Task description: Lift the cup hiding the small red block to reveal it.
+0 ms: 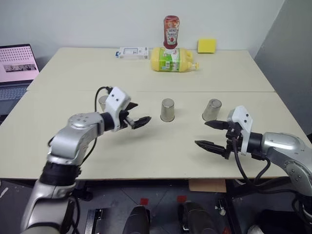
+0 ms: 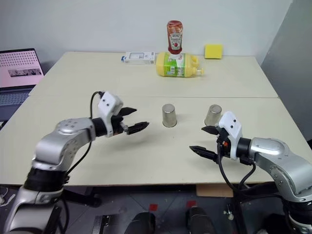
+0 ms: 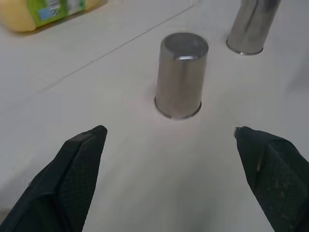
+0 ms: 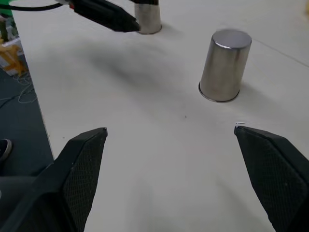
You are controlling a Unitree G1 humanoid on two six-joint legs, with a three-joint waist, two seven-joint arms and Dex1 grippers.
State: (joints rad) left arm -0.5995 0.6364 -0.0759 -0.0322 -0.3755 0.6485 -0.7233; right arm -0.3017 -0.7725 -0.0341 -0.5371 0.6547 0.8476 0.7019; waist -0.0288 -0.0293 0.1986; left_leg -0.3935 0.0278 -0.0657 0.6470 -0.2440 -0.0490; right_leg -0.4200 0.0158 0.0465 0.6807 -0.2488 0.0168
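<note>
Three identical silvery cups stand upside down in a row on the beige table [image 1: 146, 156]: the left cup [image 1: 103, 102], the middle cup [image 1: 167, 110] and the right cup [image 1: 211, 110]. The small red block is hidden. My left gripper [image 1: 141, 113] hovers open between the left and middle cups, pointing at the middle cup [image 3: 181, 75], with a clear gap to it. My right gripper [image 1: 201, 133] hangs open in front of the right cup, angled toward the middle cup [image 4: 225, 65]. Neither gripper holds anything.
At the back of the table stand a red ketchup bottle [image 1: 171, 31], a yellow bottle [image 1: 173, 59] lying on its side, a yellow sponge [image 1: 206, 45] and a white box [image 1: 132, 52]. A laptop [image 1: 17, 68] sits at the far left.
</note>
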